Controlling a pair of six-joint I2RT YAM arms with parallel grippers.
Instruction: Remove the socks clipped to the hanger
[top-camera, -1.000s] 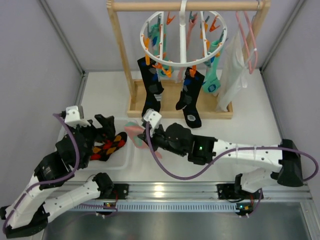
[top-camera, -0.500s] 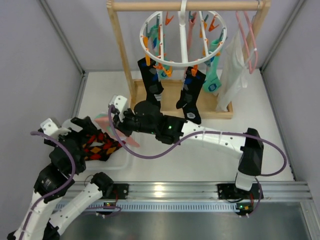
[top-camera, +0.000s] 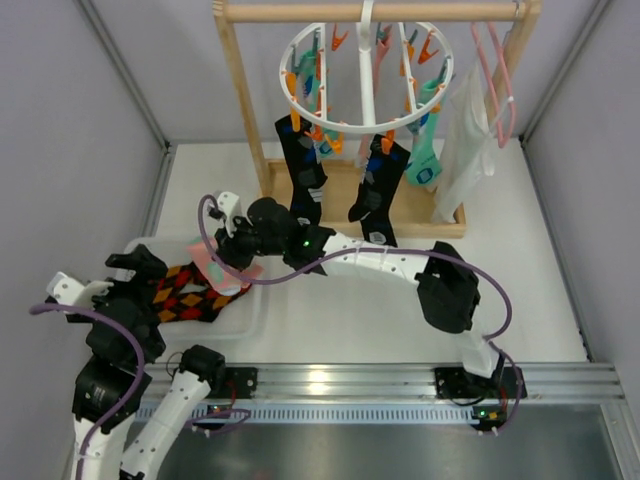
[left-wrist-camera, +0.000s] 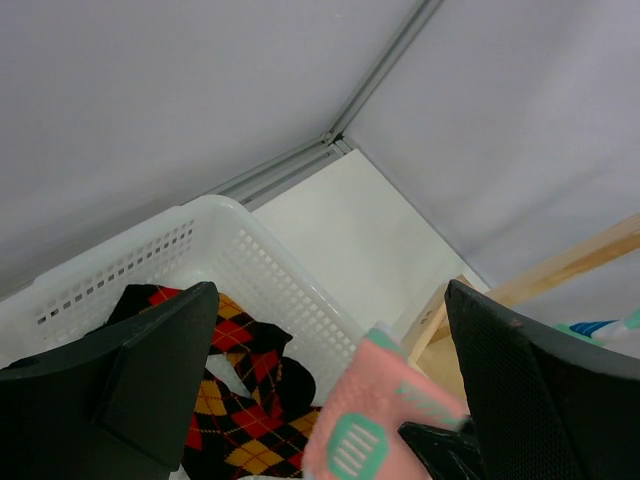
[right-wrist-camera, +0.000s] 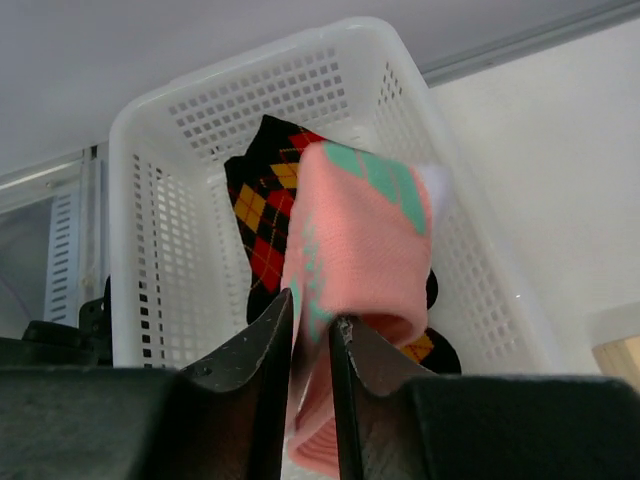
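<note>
Right wrist view: a pink sock (right-wrist-camera: 365, 240) is pinched in the right tool (right-wrist-camera: 311, 318) above the white basket (right-wrist-camera: 250, 60); the left tool (left-wrist-camera: 330, 292) is spread wide. Black socks (top-camera: 303, 172) hang from the hanger (top-camera: 367, 75).

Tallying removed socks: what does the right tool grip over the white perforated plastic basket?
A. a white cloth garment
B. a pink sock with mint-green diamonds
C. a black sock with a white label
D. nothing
B: the right tool pinches a pink fabric sock with mint-green diamonds above the white perforated plastic basket.
</note>
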